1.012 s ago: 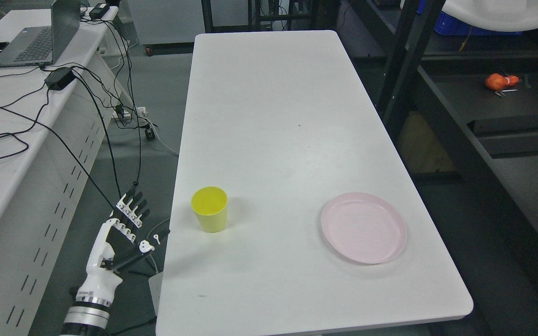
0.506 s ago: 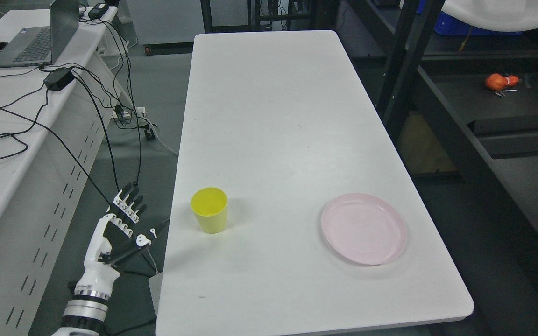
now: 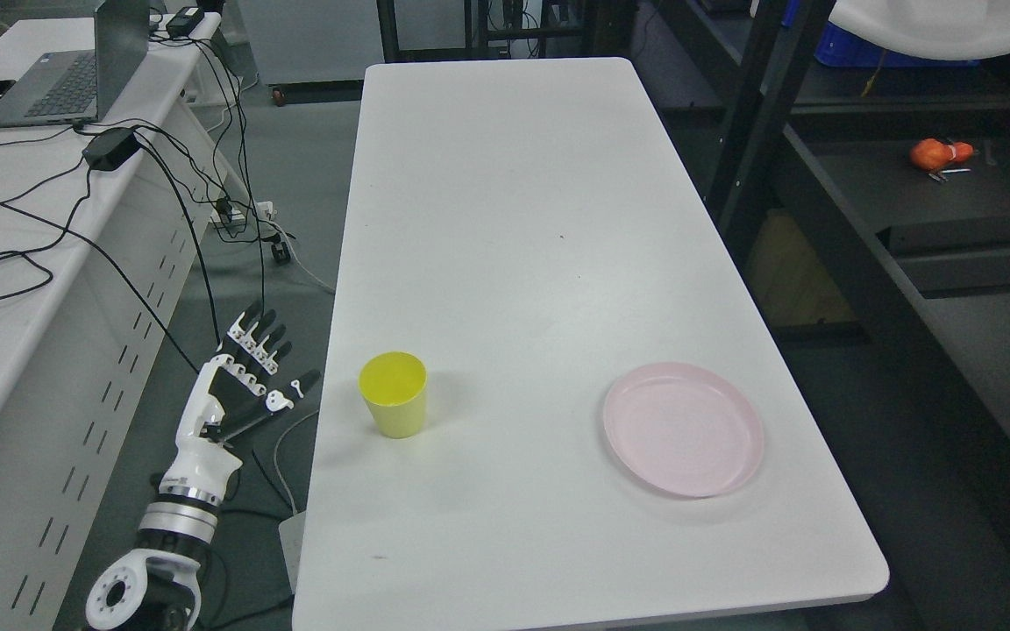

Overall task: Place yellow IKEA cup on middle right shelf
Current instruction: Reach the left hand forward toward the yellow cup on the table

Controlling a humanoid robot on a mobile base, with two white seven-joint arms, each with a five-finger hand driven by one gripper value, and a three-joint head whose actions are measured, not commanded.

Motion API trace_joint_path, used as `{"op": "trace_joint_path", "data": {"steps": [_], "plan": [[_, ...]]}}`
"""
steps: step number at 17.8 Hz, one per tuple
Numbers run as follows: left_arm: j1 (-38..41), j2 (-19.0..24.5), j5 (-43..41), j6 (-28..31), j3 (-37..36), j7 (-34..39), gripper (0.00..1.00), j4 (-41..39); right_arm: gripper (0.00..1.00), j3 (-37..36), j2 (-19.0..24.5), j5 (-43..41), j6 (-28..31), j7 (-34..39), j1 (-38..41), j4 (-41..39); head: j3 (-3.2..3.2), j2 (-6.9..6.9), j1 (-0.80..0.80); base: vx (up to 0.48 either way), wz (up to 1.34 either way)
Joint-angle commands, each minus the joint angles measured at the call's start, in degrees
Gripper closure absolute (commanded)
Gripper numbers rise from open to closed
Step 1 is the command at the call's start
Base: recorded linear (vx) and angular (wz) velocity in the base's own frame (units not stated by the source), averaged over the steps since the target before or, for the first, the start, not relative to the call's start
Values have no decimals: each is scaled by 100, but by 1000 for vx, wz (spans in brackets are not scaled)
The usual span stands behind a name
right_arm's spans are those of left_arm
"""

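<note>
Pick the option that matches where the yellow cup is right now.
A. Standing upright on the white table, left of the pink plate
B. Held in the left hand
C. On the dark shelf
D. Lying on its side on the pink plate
A: the yellow cup stands upright on the white table, left of the pink plate, while the left hand is open beside the table edge, not touching it.

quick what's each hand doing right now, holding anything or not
Left hand: open, fingers spread, holding nothing, off the white table's left edge beside the yellow plastic cup, not touching it.
Right hand: not in view.
</note>
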Motion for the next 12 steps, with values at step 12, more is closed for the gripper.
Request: {"op": "trace_joint_path", "data": {"steps": [12], "plan": [[-388,100,-1029,-11,-1333,-167,3,1033,1,97,-100,-141,2,5,80,0,0,0,0,-11,11]]}}
